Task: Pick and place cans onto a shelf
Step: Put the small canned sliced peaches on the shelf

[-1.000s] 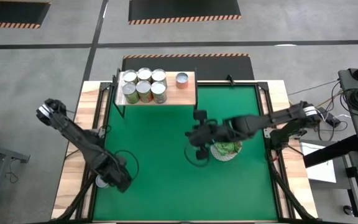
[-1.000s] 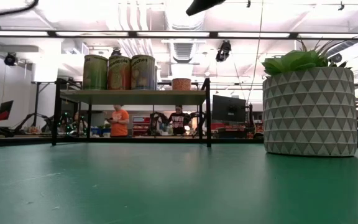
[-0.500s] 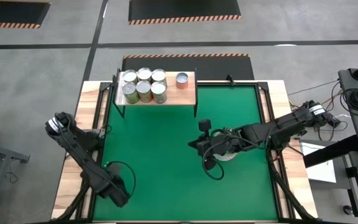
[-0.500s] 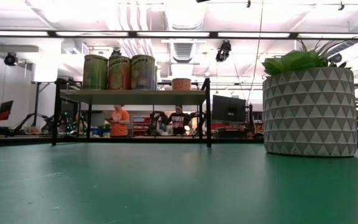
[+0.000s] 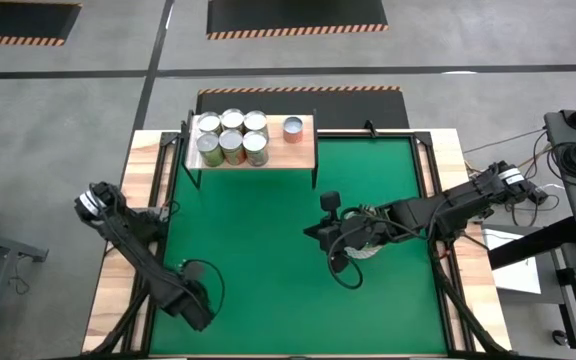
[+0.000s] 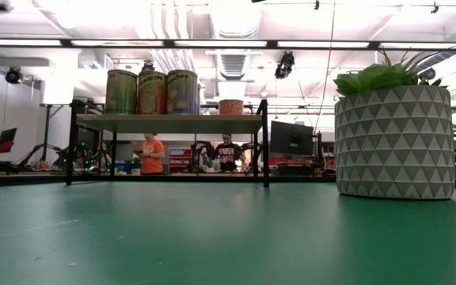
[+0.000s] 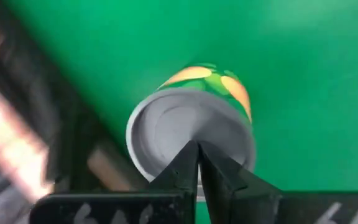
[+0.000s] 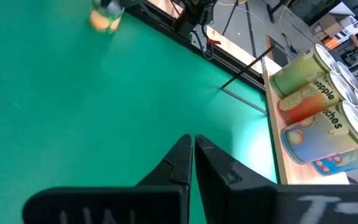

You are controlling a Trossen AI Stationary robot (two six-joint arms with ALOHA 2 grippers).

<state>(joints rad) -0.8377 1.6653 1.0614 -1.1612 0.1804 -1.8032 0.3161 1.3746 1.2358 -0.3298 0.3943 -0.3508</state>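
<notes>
Above a round, silver-topped green-orange can (image 7: 191,134), the left hand (image 7: 197,152) is pressed together, empty.

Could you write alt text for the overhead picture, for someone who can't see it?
Seven small silver-topped cans stand on a low light-wood shelf at the far edge of a green mat. Two dark robot arms reach in, the right hand beside a white plant pot, the left hand at the near left edge.

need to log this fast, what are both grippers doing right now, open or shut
Left gripper: jaws shut, holding nothing, above a green can by the mat's edge.
Right gripper: jaws shut, empty, over the green mat.
</notes>
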